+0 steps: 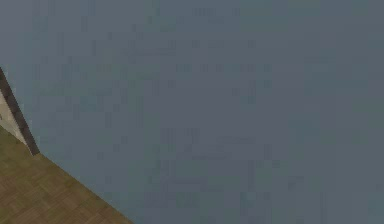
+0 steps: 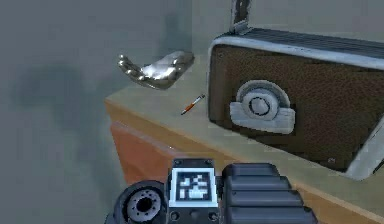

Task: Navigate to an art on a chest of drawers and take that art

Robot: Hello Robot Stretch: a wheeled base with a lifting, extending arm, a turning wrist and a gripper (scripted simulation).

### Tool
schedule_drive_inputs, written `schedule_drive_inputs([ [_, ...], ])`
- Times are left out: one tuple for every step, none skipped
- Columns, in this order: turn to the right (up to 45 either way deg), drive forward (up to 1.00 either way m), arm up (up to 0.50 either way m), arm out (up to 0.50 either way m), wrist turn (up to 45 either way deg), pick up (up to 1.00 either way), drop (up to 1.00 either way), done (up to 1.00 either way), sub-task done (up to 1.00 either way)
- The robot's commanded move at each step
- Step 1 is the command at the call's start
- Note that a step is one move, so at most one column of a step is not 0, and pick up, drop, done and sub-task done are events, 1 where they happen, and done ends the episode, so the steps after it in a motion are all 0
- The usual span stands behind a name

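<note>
In the arm side view a shiny silver art piece, curved and lying low, rests at the far left end of a chest of drawers with a pale top and an orange-brown front. At the bottom edge is the arm's dark end with a white marked square. Left of that square is the gripper's round dark body. Its fingers are too hard to make out, so I cannot tell whether it holds anything. The art piece lies farther out, up and slightly left of the gripper.
A large brown old-style radio with a grey dial stands on the chest top at the right. A small red pen lies between it and the art. The forward view faces a grey-blue wall, with wood floor at lower left.
</note>
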Motion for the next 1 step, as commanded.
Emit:
schedule_drive_inputs([
  [0.0,0.0,0.0,0.28,0.0,0.0,0.0,0.0,0.0],
])
